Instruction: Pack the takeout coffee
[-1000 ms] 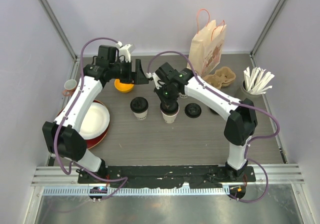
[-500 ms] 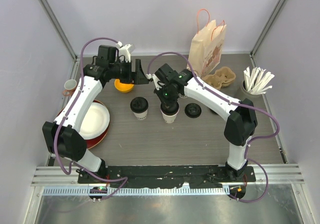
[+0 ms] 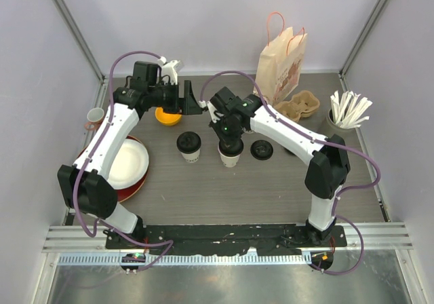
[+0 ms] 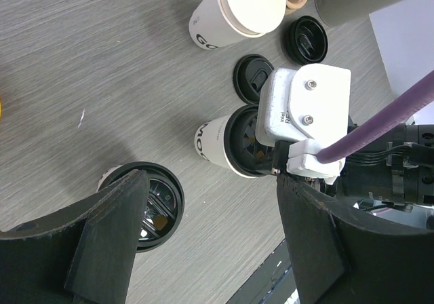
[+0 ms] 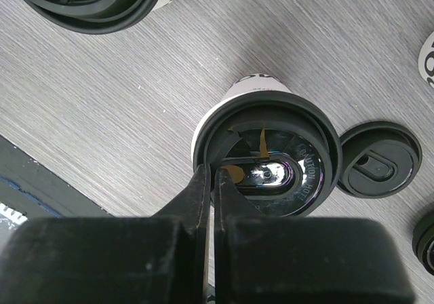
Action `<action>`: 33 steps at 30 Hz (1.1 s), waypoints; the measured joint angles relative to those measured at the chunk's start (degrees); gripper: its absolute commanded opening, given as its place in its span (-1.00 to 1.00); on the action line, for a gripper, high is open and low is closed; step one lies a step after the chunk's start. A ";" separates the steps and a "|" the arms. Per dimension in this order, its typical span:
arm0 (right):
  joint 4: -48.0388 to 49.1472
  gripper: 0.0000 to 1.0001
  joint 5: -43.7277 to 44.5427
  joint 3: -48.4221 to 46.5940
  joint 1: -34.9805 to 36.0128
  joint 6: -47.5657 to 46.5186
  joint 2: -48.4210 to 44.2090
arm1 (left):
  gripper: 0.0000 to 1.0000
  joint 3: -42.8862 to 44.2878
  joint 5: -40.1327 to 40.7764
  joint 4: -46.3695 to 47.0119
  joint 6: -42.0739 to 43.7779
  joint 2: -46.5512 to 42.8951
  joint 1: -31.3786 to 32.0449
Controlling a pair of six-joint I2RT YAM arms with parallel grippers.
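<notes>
Grey wood-grain table (image 3: 271, 188): left coffee cup (image 3: 189, 146) stands free mid-table. Right coffee cup (image 5: 271, 148) sits near it, with right gripper (image 5: 211, 178) fully closed, tips at its lid rim. Left gripper (image 3: 194, 102) wide open, empty.

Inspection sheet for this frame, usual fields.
Surface: grey wood-grain table, no spill seen.
Job's things: two lidded cups; left cup stands free, right cup sits under the right gripper.
Clutter: loose lid, paper bag, cup carrier, orange bowl, plates, pink cup.
Grippers: right gripper shut, fingers at that cup's lid rim; left gripper open, holding nothing.
Cables: purple cables loop along both arms, no snag seen.
Surroundings: plain enclosure walls.
</notes>
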State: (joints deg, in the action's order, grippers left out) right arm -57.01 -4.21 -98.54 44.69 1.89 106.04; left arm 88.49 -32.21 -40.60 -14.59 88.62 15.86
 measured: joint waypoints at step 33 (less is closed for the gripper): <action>9.27 -0.62 -3.54 9.88 0.15 2.86 -5.73 | 0.60 -0.04 -3.02 -0.28 -0.50 0.00 0.42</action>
State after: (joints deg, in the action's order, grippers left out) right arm -47.75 -7.75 -88.66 44.84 4.75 100.31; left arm 88.44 -35.22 -40.88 -15.09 88.62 16.27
